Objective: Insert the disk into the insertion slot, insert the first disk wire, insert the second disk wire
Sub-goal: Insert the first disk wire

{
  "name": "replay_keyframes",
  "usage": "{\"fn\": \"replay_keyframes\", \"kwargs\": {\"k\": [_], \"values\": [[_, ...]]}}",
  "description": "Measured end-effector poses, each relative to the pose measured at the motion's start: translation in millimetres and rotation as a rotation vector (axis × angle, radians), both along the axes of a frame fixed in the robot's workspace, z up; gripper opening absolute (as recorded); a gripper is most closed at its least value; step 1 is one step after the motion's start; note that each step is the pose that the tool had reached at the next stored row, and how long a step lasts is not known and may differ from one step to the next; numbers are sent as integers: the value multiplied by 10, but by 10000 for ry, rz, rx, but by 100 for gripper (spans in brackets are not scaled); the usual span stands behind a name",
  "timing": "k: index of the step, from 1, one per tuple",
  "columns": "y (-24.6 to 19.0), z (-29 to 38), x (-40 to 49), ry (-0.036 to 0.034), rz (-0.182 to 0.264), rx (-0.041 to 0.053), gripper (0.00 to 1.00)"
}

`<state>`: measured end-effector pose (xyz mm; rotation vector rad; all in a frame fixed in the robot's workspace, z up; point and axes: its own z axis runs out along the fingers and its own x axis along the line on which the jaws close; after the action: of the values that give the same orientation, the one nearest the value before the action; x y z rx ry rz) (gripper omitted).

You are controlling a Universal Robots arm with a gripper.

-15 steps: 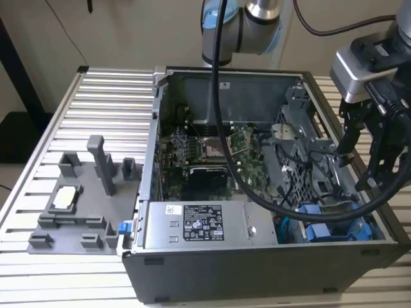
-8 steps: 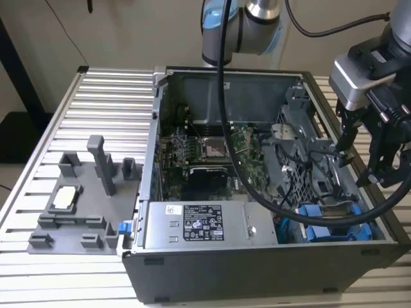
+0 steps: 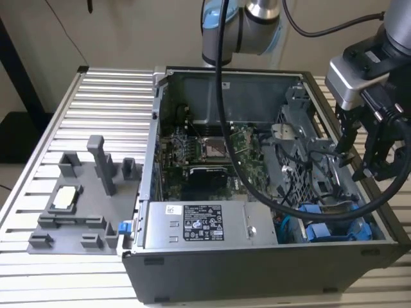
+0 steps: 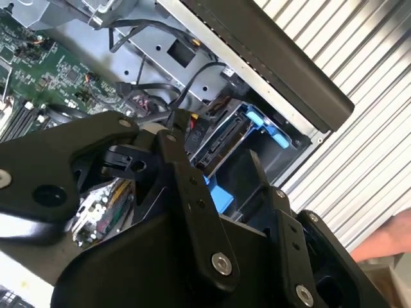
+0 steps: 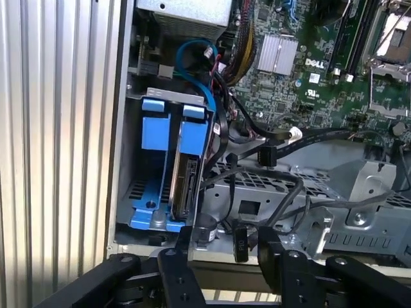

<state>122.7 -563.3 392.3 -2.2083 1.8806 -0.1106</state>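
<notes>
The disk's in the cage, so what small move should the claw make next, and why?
Probably close the open claw on the black wire plug: the plug appears to hang ungripped between its fingers, and the disk seated in the insertion slot shows a bare connector.

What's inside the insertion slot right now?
The disk sits in the insertion slot with its connector edge facing out, beside a second blue carrier. The disk's far end, deeper in the slot, is covered from view.
</notes>
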Motion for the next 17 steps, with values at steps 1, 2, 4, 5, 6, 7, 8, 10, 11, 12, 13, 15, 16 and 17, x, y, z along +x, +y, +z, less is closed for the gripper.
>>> {"fn": "replay_keyframes", "kwargs": {"k": [1,2,4,5,6,7,8,10,11,12,13,15,16,17], "values": [[4,-2,-2,-10,0,-4,45],[7,-3,-6,-19,0,-7,45],[9,-4,-8,-23,1,-8,39],[9,-4,-8,-24,2,-9,39],[9,-3,-9,-23,1,-10,39],[9,-2,-9,-23,0,-11,39],[9,-3,-10,-23,0,-10,39],[9,-3,-11,-24,0,-10,37],[9,-3,-14,-24,-1,-11,37],[9,-3,-17,-23,-1,-11,37],[9,-3,-20,-24,-1,-10,29],[9,-3,-27,-23,0,-10,29],[9,-3,-31,-23,0,-10,29],[9,-3,-35,-23,-1,-10,29]]}}
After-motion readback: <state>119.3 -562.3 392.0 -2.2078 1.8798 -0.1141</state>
